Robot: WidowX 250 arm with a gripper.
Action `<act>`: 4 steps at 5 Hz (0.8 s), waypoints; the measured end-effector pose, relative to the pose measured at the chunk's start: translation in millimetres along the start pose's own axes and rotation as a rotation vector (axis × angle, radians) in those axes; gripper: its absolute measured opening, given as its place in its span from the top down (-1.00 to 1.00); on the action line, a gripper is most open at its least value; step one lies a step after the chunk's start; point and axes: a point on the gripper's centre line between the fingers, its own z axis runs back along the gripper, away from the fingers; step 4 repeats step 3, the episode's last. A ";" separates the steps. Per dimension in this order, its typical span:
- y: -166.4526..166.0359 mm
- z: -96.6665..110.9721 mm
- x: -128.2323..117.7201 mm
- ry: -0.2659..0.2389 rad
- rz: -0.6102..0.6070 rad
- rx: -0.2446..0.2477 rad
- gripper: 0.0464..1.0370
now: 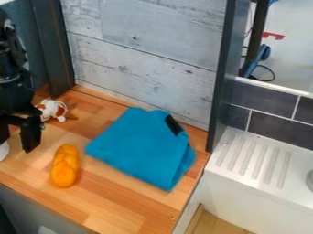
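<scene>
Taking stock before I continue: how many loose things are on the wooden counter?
4: a folded blue cloth in the middle, an orange object front left, a small white-and-brown toy behind it, a white object at the left edge. Some may be hidden.

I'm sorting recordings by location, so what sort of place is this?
Probably a toy kitchen: there's a wooden counter, a white ridged drainboard beside it, and dark wall tiles behind the drainboard.
</scene>
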 end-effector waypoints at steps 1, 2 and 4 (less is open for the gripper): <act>-9.0 4.3 -4.3 -0.021 -0.017 -0.016 -0.92; -29.9 15.6 -10.4 -0.037 -0.073 -0.012 -0.92; -43.9 29.4 -23.9 -0.028 -0.093 0.029 -0.92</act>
